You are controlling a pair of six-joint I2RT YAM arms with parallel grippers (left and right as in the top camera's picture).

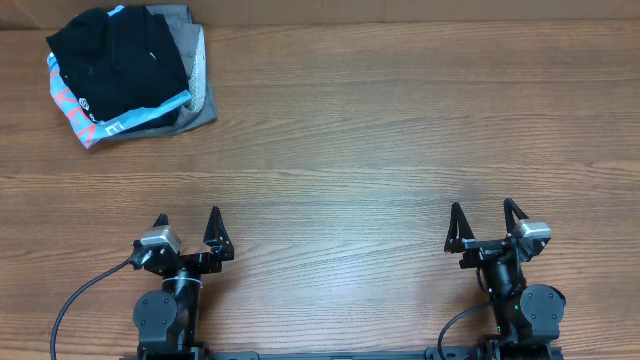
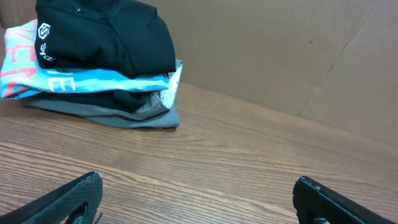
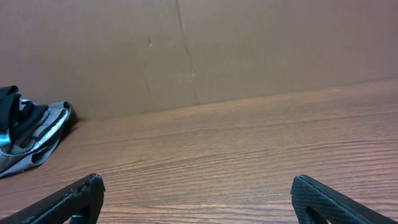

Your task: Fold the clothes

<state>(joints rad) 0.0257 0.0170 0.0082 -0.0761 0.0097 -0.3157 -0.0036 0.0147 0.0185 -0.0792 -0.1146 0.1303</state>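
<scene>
One pile of clothing lay at about 10 o'clock on the table [image 1: 400,120] in the overhead view, close to the far edge.

Counted in the pile:
- One black T-shirt [image 1: 115,55] lay on top, bunched rather than spread, with a small white logo at its 7 o'clock edge
- One light blue tee [image 1: 100,125] lay under it, with coral and white lettering showing along the pile's 7 o'clock side
- Grey garments [image 1: 200,95] lay at the bottom, sticking out toward 3 o'clock; two shades of grey, exact number could not be told

There were two arms, each with one two-finger claw. The left gripper [image 1: 187,215] sat at 7 o'clock and the right gripper [image 1: 482,205] at 5 o'clock. Both were near the front edge with fingers pointing to 12. Both claws were spread wide apart, with nothing between the fingers and no cloth touched. Each was well apart from the pile. One black cable [image 1: 80,295] curled off the left gripper toward 8 o'clock.

The surface was brown wood-grain, with the grain running 9 to 3. A plain brown cardboard wall [image 2: 280,50], creased in places, stood behind the far edge
</scene>
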